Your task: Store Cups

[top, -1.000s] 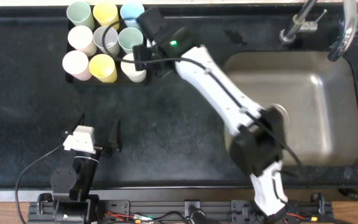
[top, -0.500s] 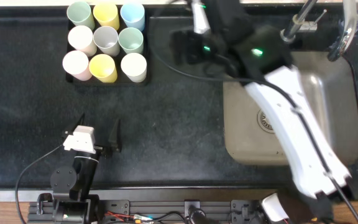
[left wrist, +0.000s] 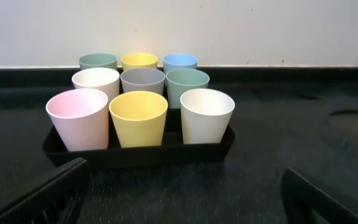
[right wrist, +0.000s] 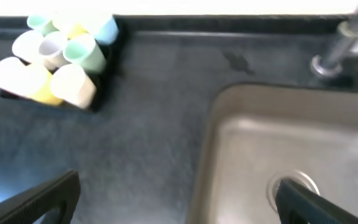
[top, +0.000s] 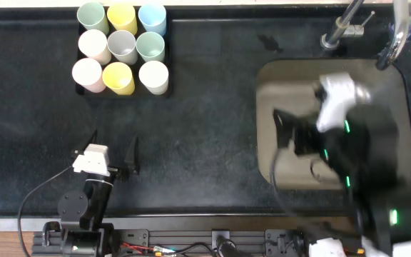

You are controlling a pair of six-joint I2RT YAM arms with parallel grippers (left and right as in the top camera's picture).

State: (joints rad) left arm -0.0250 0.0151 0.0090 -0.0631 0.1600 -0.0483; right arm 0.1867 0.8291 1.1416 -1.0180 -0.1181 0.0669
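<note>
Nine pastel plastic cups [left wrist: 143,84] fill the black rectangular tray [left wrist: 135,155], so storing looks finished; right gripper [right wrist: 176,180] gapes empty near the steel sink [right wrist: 303,149], left gripper [left wrist: 185,171] wide too, so next just park.
</note>
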